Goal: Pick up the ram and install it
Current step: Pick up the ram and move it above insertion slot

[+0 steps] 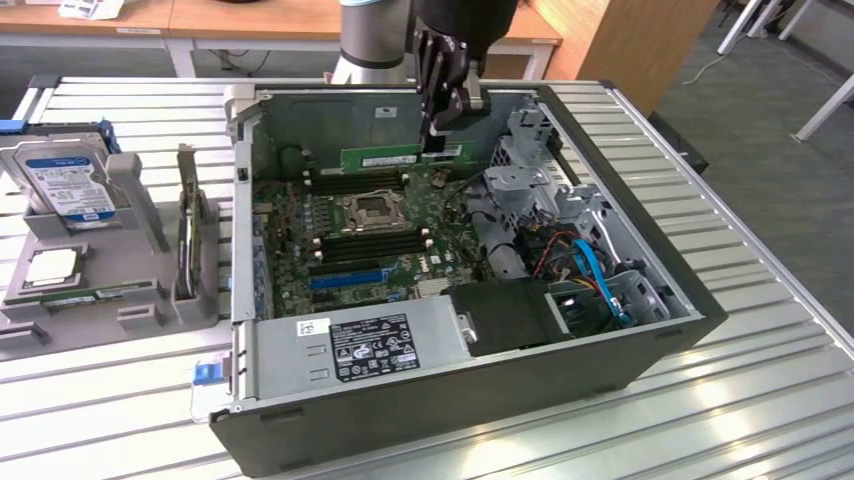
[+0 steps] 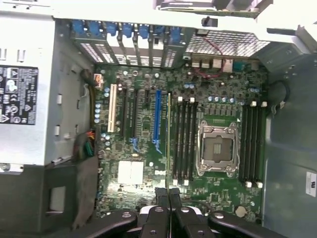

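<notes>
Your pincer (image 1: 438, 130) is clenched on the ram (image 1: 394, 157), holding it on edge above the motherboard (image 1: 300, 215) inside the open PC case (image 1: 667, 300). Risk: in the wrist view the stick looks just beside the DIMM slots (image 2: 184, 139), possibly not over one. Seating it misaligned could jam it or crack it.

- The arm (image 1: 371, 40) is showing a pale grey cylindrical segment and a black wrist section.
- The gripper (image 1: 437, 138) is showing black links with silvery patches.
- Round silver pins (image 2: 124, 215) are glinting on its black fingers (image 2: 161, 201).
</notes>
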Tool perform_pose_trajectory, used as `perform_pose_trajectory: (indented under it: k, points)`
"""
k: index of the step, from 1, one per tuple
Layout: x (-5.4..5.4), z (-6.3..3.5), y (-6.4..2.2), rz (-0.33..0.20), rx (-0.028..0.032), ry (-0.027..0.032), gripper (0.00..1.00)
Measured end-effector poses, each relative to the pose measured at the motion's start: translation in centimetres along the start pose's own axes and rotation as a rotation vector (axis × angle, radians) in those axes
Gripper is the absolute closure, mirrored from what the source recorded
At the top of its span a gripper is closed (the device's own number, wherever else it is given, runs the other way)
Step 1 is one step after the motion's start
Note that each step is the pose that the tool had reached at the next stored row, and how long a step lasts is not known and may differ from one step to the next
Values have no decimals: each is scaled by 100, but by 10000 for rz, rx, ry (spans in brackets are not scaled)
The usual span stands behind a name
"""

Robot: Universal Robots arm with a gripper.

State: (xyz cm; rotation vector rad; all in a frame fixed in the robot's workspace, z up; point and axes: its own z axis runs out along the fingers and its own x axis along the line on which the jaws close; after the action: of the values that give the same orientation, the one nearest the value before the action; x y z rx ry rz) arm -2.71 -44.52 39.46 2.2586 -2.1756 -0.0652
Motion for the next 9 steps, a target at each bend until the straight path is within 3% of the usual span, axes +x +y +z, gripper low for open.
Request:
perform_pose_trajectory:
  k: [9]
  points:
    - [-157,24,28,95,3,-4,88]
